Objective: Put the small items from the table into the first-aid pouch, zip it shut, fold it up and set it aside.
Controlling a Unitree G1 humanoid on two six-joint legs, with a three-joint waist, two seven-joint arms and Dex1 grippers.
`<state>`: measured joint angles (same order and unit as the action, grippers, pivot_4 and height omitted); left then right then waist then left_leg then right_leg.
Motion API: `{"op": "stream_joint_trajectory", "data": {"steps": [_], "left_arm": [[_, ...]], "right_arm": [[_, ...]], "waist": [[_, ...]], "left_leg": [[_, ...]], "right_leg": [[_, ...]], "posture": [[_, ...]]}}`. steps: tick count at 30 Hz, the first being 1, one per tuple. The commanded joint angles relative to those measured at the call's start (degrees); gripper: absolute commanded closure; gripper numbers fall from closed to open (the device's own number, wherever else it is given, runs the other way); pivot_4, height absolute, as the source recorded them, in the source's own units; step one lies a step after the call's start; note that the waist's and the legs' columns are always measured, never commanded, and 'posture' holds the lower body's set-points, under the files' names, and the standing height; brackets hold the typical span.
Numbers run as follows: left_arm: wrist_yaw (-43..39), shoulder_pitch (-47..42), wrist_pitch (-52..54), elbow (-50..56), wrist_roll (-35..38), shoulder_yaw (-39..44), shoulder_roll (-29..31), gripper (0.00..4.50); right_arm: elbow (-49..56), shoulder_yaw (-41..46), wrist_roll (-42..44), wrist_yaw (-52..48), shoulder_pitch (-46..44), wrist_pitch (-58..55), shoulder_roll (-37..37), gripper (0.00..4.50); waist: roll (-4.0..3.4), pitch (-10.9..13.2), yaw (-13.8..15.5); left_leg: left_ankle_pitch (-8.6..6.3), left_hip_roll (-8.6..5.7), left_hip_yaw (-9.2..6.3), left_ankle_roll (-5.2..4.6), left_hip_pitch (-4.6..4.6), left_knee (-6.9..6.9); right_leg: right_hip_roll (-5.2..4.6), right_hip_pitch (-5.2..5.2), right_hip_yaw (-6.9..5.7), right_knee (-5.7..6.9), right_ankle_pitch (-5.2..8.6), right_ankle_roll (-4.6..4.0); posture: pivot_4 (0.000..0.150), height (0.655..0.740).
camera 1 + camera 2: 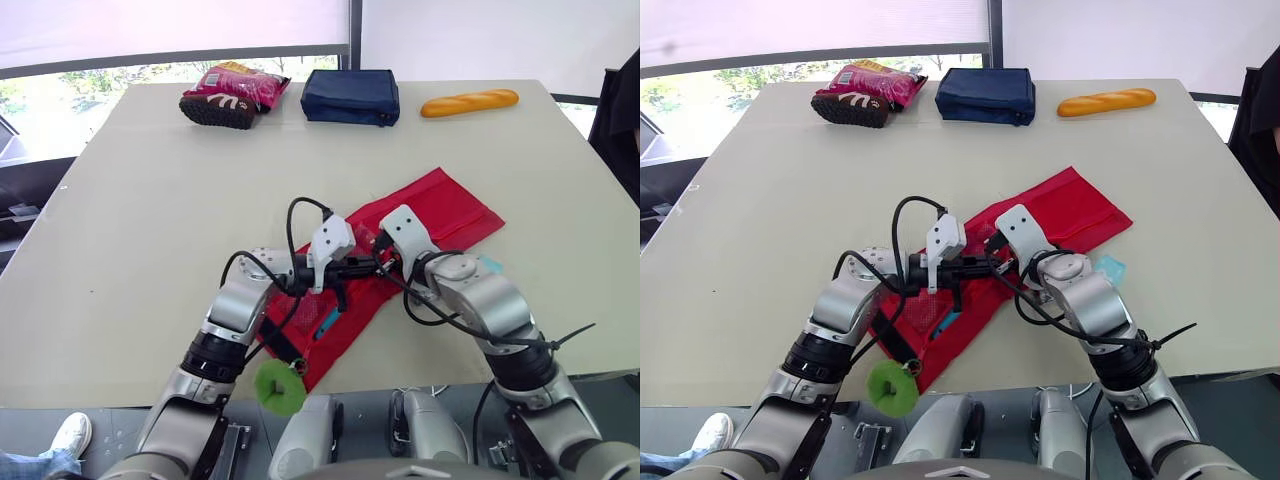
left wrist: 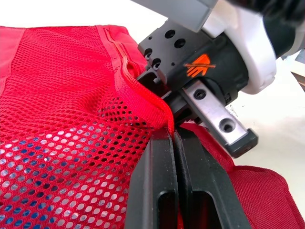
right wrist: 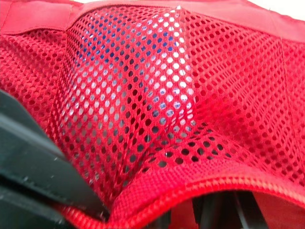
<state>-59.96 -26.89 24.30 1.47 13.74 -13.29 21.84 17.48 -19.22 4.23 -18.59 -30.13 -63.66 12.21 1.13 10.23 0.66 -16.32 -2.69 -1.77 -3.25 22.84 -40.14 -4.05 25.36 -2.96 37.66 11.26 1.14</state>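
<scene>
The red first-aid pouch (image 1: 440, 210) lies unfolded across the middle of the table, its mesh pocket (image 2: 71, 143) towards me. Blue items (image 1: 327, 322) show through the mesh. Both grippers meet over the pocket's zipper edge. My left gripper (image 1: 345, 268) is shut on the red zipper hem (image 2: 157, 102), its fingers (image 2: 162, 181) pressed together. My right gripper (image 1: 380, 262) faces it almost tip to tip and reaches in under the pocket's hem (image 3: 190, 183), which rises like a tent. A small light-blue item (image 1: 490, 263) lies on the table beside my right arm.
At the far edge lie a pink snack bag (image 1: 235, 85) on a brown thing, a navy pouch (image 1: 350, 96) and a bread loaf (image 1: 469, 102). A green round piece (image 1: 280, 388) hangs off the near table edge. A person (image 1: 622, 110) stands at the right.
</scene>
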Motion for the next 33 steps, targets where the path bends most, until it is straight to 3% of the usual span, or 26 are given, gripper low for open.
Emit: {"op": "stream_joint_trajectory", "data": {"steps": [1, 3, 6, 13, 22, 25, 33], "left_arm": [[-1.0, -0.8, -1.5, 0.4, 0.9, -1.2, -0.7, 4.5], [-1.2, -0.9, -1.8, 0.0, 0.8, -1.0, -0.3, 4.5], [-1.9, -1.5, -2.6, -1.3, 0.4, -0.4, 0.6, 4.5], [-6.0, -3.9, -7.6, -7.6, -0.9, 0.2, 4.6, 4.5], [-17.0, -7.6, -17.9, -20.1, -1.1, 1.2, 11.9, 4.5], [-22.2, -8.6, -19.7, -23.6, -0.4, 1.4, 14.2, 4.5], [-31.5, -14.9, -34.3, -39.4, -2.8, 1.4, 17.1, 4.5]], "right_arm": [[3.9, -0.2, 1.5, -1.7, 0.2, 2.8, -0.2, 2.58], [5.2, 0.7, 2.2, -2.2, 1.0, 2.6, 0.6, 1.57], [8.2, 2.9, 3.9, -4.5, 2.8, 2.0, 3.0, 0.78], [15.5, 8.2, 10.2, -12.9, 9.4, 5.1, 11.8, 0.78], [18.5, 19.1, 16.9, -21.7, 19.6, 28.1, 15.7, 0.78], [19.0, 25.5, 21.1, -23.2, 23.4, 31.3, 15.8, 0.04], [21.2, 37.6, 29.1, -29.5, 34.6, 37.4, 20.3, 0.04]], "waist": [[0.0, 0.0, 0.0], [0.0, 0.0, 0.0], [-0.01, 0.0, 0.1], [-0.02, 0.0, -0.2], [-0.01, 0.0, -0.5], [-0.01, 0.0, -0.3], [-0.04, 0.0, 0.1]], "left_leg": [[0.0, 0.0, 0.0, 0.0, 0.0, 0.0], [0.0, -0.01, 0.0, -0.01, 0.0, 0.0], [0.0, 0.0, 0.0, -0.01, 0.0, 0.01], [-0.11, 0.05, 0.0, -0.2, 0.0, 0.01], [-0.15, 0.1, 0.0, -0.26, -0.01, 0.01], [-0.15, 0.1, 0.0, -0.26, 0.0, 0.01], [-0.17, 0.12, 0.03, -0.31, 0.0, 0.01]], "right_leg": [[0.0, 0.0, 0.0, -0.01, 0.0, 0.0], [0.0, 0.0, 0.0, -0.01, 0.0, 0.0], [0.0, 0.0, 0.0, 0.0, 0.0, 0.0], [0.04, -0.01, -0.02, -0.04, 0.01, 0.01], [0.05, -0.01, -0.07, -0.05, 0.02, 0.03], [0.04, -0.01, -0.06, -0.05, 0.02, 0.03], [0.04, -0.04, -0.07, -0.06, 0.02, 0.03]], "posture": [[0.15, 0.7397], [0.15, 0.7397], [0.15, 0.7397], [0.15, 0.7397], [0.15, 0.7397], [0.15, 0.7397], [0.15, 0.7397]]}}
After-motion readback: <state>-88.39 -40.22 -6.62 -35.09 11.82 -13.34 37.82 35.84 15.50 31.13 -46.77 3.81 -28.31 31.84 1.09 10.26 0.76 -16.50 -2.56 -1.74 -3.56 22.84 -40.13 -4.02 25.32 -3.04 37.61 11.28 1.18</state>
